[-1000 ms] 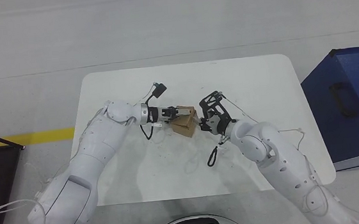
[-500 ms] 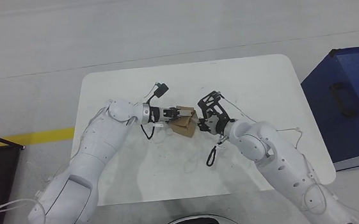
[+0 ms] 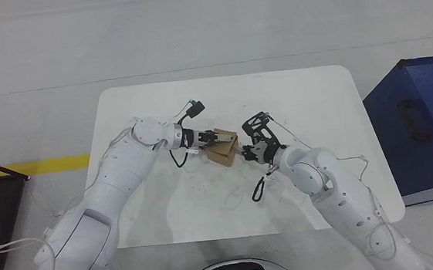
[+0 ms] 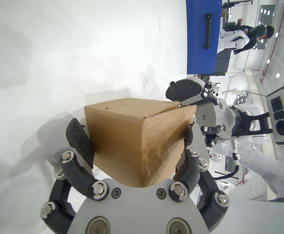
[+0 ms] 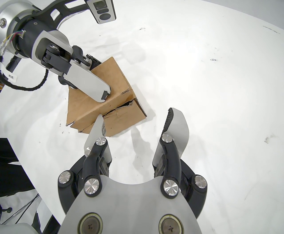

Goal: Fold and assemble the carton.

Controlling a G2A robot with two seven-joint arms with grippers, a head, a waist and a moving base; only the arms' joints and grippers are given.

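carton [image 3: 222,145] near table [image 3: 306,96] centre; left gripper [image 4: 133,130] open around it from 9 o'clock; right gripper [image 5: 135,114] at its 3 o'clock, fingers spread wide, one tip at carton's side

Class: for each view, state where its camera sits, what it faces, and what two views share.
Top view: overhead, looking down at the table; left arm and right arm show.
Left wrist view: on the left wrist, facing the carton; left gripper open around it.
Right wrist view: on the right wrist, facing the carton; right gripper open.
Shared: both wrist views show the carton.
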